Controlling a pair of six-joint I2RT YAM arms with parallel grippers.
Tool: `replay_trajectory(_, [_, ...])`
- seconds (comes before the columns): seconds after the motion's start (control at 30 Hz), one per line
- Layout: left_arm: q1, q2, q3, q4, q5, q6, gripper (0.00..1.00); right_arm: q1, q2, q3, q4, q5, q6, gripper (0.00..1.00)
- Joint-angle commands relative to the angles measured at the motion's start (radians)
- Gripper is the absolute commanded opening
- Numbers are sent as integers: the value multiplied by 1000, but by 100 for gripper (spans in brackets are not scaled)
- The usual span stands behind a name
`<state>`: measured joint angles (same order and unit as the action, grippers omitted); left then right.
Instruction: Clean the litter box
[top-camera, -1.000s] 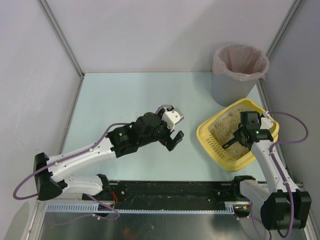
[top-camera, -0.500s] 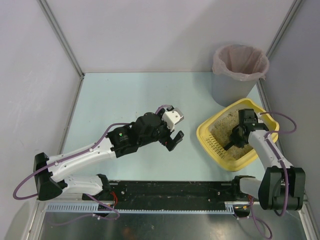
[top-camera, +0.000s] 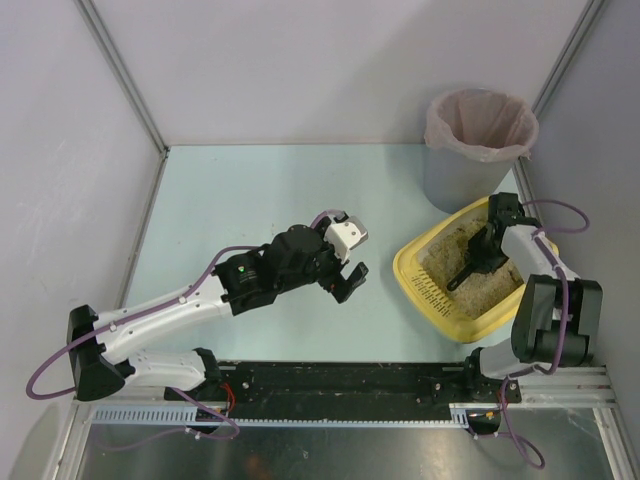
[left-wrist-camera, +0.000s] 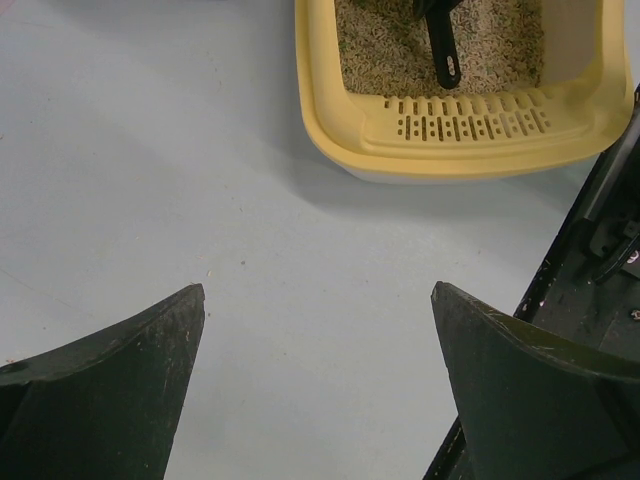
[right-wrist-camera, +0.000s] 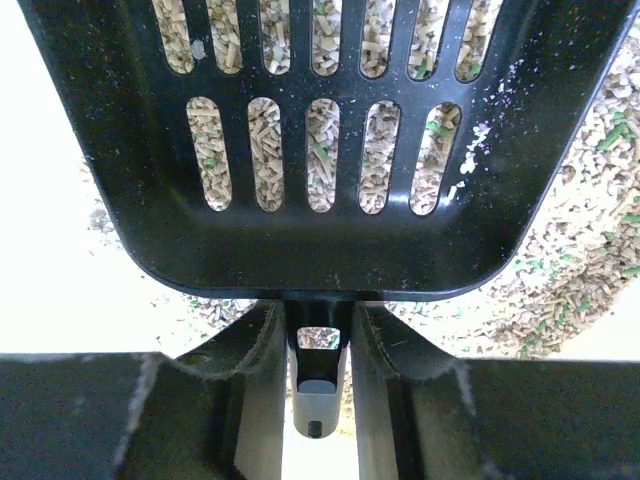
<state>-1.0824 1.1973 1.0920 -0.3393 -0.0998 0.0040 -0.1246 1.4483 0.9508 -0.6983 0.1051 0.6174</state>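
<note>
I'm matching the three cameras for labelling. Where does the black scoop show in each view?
Top external: the black scoop is right of centre, inside the litter box, held in the right gripper.
Left wrist: only its handle, at the top edge, right of centre.
Right wrist: its slotted blade fills the upper frame.
Shared landmark: the beige litter.

The litter box (top-camera: 432, 297), a shallow yellow plastic tray with rounded corners and a wide rim slotted along its near-left side, sat turned diagonally at the worktop's (top-camera: 260, 190) right edge, holding beige pellet litter (top-camera: 495, 285) flecked with green.
</note>
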Motion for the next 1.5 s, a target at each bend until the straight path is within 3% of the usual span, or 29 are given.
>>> replay_trajectory(0.0, [-5, 4, 12, 25, 17, 2, 100, 5, 8, 55, 12, 17, -44, 35])
replay_trajectory(0.07, [-5, 5, 12, 25, 20, 2, 100, 16, -12, 52, 19, 37, -30, 52])
replay_trajectory(0.17, [-5, 5, 12, 25, 20, 2, 99, 54, -37, 52, -9, 123, 5, 64])
replay_trajectory(0.27, [-5, 5, 12, 25, 20, 4, 100, 109, -55, 49, -30, 215, 31, 65])
replay_trajectory(0.6, [-5, 4, 12, 25, 20, 2, 100, 174, -193, -150, 29, 214, 108, 46])
replay_trajectory(1.13, [-5, 13, 12, 25, 18, 2, 100, 171, -112, -211, 140, 200, 110, 41])
replay_trajectory(1.23, [-5, 13, 11, 25, 14, 2, 100, 171, -118, -211, 140, 196, 111, 34])
replay_trajectory(1.37, [-5, 16, 11, 25, 6, 2, 100, 155, -167, -208, 123, 154, 110, 18])
replay_trajectory(1.47, [-5, 22, 12, 25, 3, 2, 100, 132, -212, -193, 105, 110, 91, 13])
